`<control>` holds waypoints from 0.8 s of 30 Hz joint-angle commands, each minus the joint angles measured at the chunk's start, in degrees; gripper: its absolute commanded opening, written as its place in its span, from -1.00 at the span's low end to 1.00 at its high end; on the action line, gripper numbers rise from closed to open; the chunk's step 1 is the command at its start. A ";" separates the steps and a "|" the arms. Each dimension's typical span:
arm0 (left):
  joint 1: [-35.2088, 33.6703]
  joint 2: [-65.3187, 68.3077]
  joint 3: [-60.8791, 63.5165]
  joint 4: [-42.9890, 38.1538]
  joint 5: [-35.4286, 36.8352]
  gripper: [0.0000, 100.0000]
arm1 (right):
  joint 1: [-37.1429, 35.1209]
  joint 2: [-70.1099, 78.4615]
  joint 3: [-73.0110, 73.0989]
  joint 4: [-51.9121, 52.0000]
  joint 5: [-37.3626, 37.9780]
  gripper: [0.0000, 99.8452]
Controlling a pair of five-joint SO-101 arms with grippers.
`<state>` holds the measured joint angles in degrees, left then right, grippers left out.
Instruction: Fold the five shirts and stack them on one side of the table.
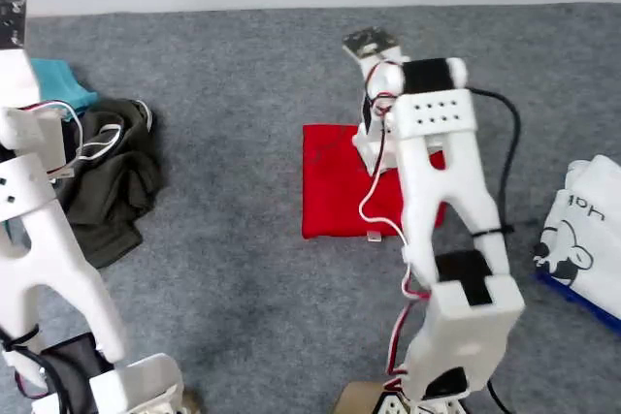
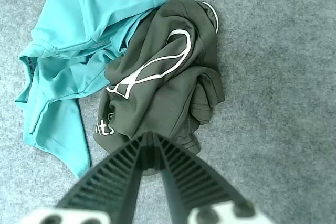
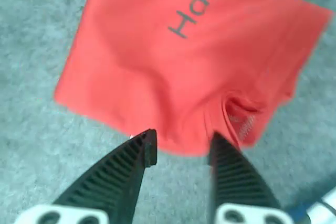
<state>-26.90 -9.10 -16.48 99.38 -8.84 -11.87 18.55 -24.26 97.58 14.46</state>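
two crumpled garments are seen at the left, a teal shirt (image 2: 79, 24) and a dark green shirt (image 2: 168, 66); the left gripper (image 2: 152, 136) is held clenched and empty above the green one. mid-table, one folded red shirt (image 3: 173, 61) is overhung by the right gripper (image 3: 181, 149), parted moderately, grasping nothing. one white shirt (image 1: 587, 220) is laid at the right edge.

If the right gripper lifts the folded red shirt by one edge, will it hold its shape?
Probably not: the red shirt is thin cloth, puckered near the open right gripper, so it would likely droop and unfold. On the fuzzy grey table, pushing would probably bunch it rather than slide it.
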 commanded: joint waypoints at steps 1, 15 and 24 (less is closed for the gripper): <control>-0.09 -1.85 -0.22 1.05 -0.18 -0.99 | -0.31 3.03 -2.73 -2.86 0.44 -0.98; -0.09 -1.85 -0.22 1.05 -0.18 -0.99 | 11.38 9.36 -2.81 0.31 0.53 -0.98; 0.00 -1.85 -0.22 0.97 -0.18 -0.99 | 12.35 2.95 -2.90 5.05 0.62 -0.98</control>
<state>-26.90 -9.10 -16.48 99.38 -8.84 1.23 27.60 -24.26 100.31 14.46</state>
